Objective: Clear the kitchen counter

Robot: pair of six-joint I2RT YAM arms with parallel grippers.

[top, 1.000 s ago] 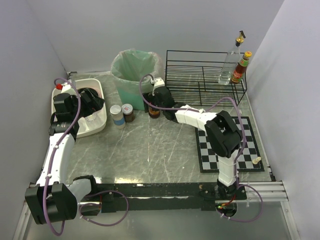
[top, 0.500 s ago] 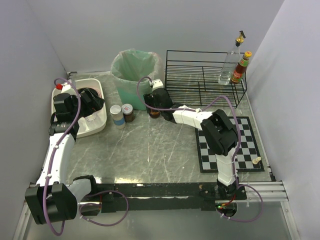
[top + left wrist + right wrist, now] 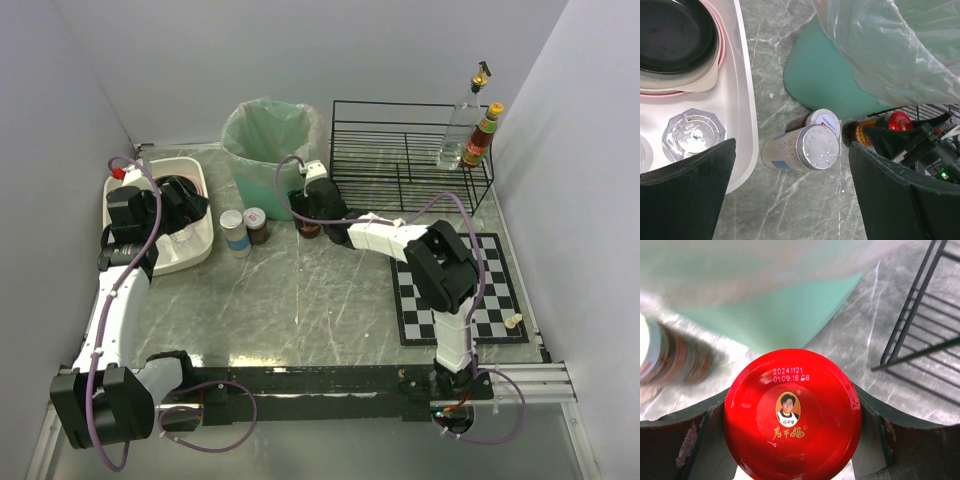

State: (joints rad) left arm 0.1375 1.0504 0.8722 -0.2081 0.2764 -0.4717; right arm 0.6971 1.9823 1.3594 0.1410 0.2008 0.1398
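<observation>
On the grey marble kitchen counter [image 3: 300,300] a brown sauce jar with a red lid [image 3: 792,415] stands in front of the green bin. My right gripper [image 3: 792,400] is shut on it, one finger pressed to each side of the lid. The top view shows that gripper [image 3: 310,215] covering most of the jar [image 3: 309,230]. My left gripper [image 3: 792,145] hangs open above the white tub [image 3: 742,100]. To its right stand a silver-lidded shaker [image 3: 815,146] and a small white-lidded jar [image 3: 822,119], with nothing between its fingers.
The tub holds a black bowl [image 3: 675,30] and glasses [image 3: 692,135]. A bag-lined green bin [image 3: 265,140] stands at the back, with a black wire rack [image 3: 400,160] carrying two bottles [image 3: 470,130] to its right. A checkered mat [image 3: 495,300] lies at the right.
My right gripper has closed its fingers onto the red-lidded jar and moved slightly down. The left arm has not moved.
</observation>
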